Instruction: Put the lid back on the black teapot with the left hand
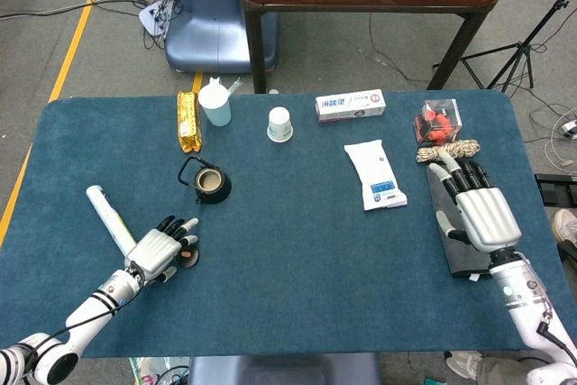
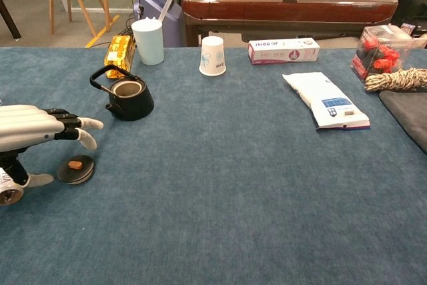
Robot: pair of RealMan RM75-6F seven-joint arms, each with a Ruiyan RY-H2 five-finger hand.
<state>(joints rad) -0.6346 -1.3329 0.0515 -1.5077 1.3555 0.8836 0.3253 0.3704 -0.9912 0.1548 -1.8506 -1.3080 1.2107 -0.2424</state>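
The black teapot (image 1: 211, 183) (image 2: 127, 99) stands uncovered at the left of the blue table, handle up. Its round black lid (image 2: 75, 169) (image 1: 187, 257) with a brown knob lies flat on the cloth nearer the front edge. My left hand (image 1: 164, 248) (image 2: 35, 131) hovers over the lid with its fingers spread and nothing in it, the thumb low beside the lid. My right hand (image 1: 477, 208) is open over a dark mat (image 1: 462, 252) at the far right, away from the teapot.
A white tube (image 1: 111, 221) lies left of my left hand. Behind the teapot are a gold packet (image 1: 187, 121), a pale cup (image 1: 215, 105) and a paper cup (image 1: 280, 123). A white pouch (image 1: 375, 175), a box (image 1: 350, 105), a rope coil (image 1: 446, 151) and a clear box (image 1: 437, 121) sit to the right.
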